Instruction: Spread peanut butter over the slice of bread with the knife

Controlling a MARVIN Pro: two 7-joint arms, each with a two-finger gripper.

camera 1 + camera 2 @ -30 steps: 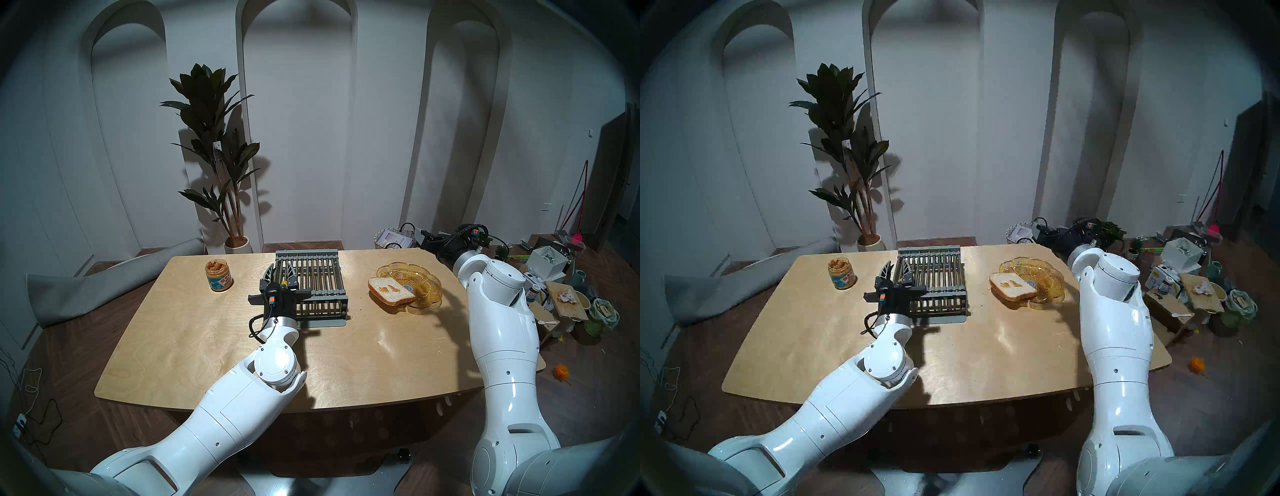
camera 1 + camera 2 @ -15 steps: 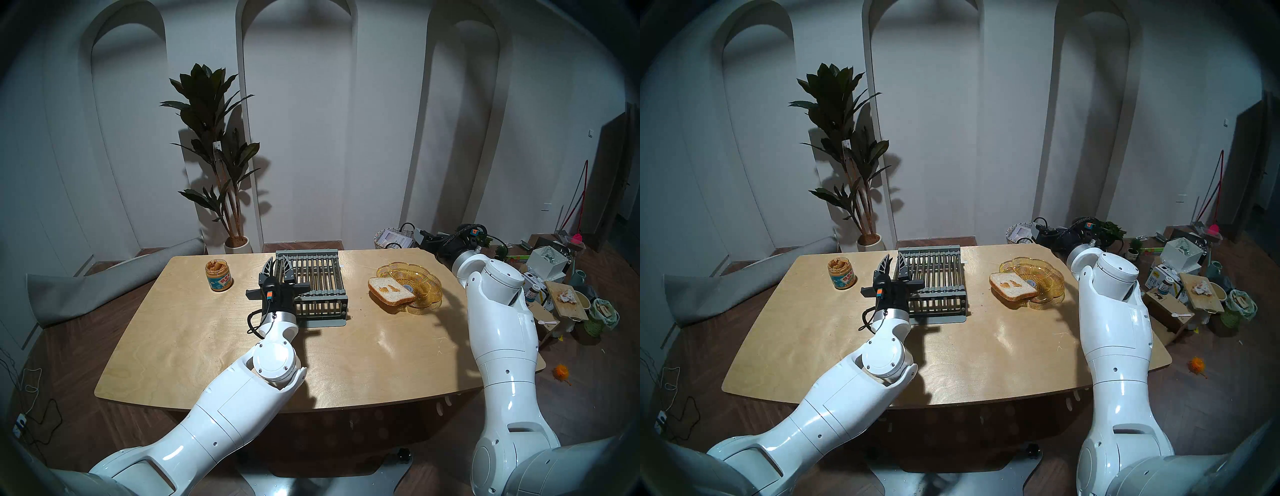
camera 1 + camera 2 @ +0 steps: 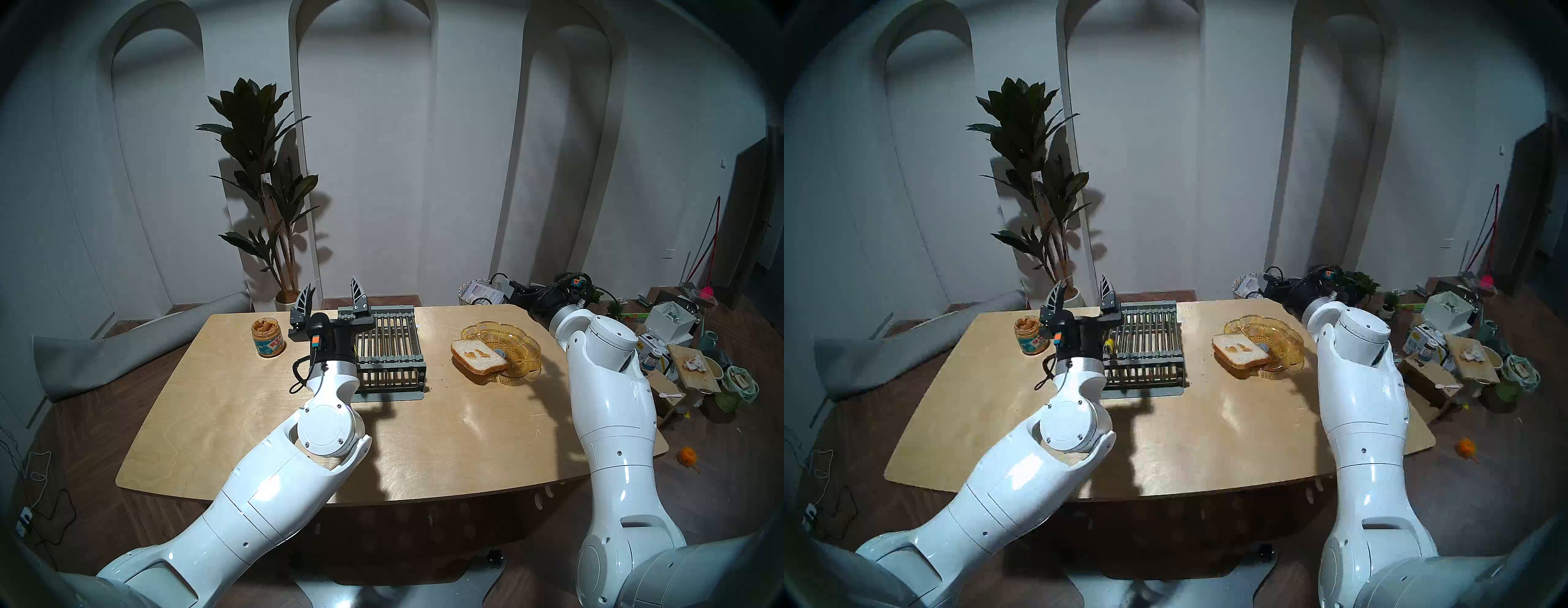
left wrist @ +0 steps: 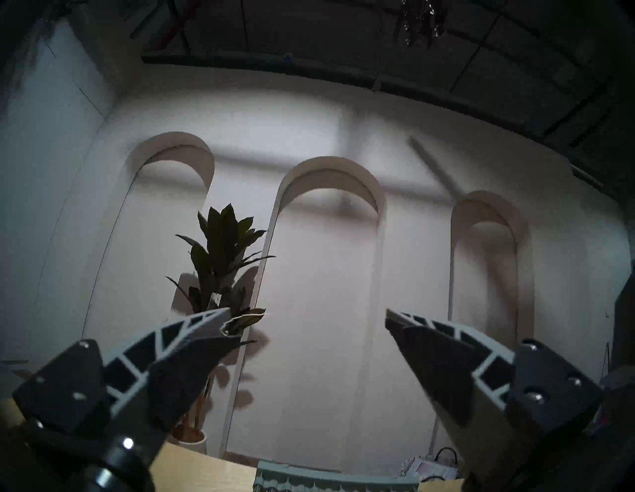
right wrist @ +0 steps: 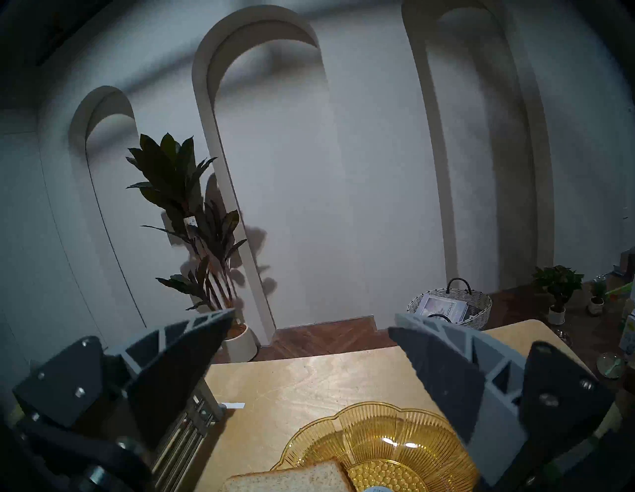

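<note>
Nearby, left gripper (image 3: 331, 293) raised over grey rack (image 3: 388, 352), jaws spread, empty. Yellow-handled knife (image 3: 1109, 344) lying on rack. Beyond, peanut butter jar (image 3: 267, 337); bread slice (image 3: 478, 356) on amber dish (image 3: 515, 346). Farthest, right gripper (image 5: 311, 330), jaws spread wide.

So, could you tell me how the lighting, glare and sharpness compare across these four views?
Both head views: dim and bluish, dark fisheye rim, bright glare patches on the table and a hard shadow beside the left arm. Left wrist view: darkest, aimed up at the wall, with the left gripper in soft focus. Right wrist view: dim; small glints on the amber dish.
</note>
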